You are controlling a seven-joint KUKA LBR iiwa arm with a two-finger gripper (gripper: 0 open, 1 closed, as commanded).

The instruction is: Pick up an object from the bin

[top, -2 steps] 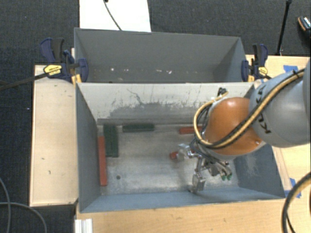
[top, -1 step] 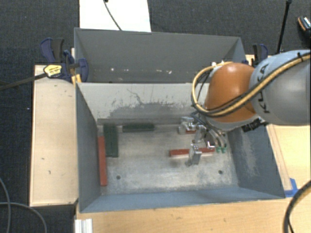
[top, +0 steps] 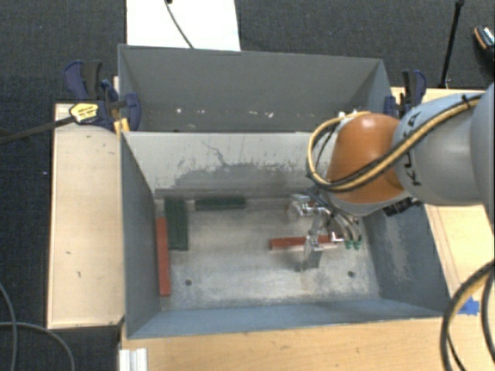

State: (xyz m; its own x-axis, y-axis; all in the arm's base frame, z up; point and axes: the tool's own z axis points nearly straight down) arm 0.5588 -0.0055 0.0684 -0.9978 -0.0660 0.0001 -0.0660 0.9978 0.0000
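Note:
My gripper [top: 312, 252] is down near the bin floor, right of the middle, below the arm's orange cover. A short red-brown bar [top: 285, 243] lies flat there, pointing left to right. Its right part runs under or across the gripper, and its left end sticks out free. How the gripper stands on the bar is hidden by the gripper's own body. A small green piece [top: 353, 244] sits just right of the gripper.
Along the left wall lie a long red stick [top: 163, 257] and a dark green block [top: 177, 224] beside it. A dark green flat bar [top: 220, 203] rests against the back wall. The arm comes in over the right wall.

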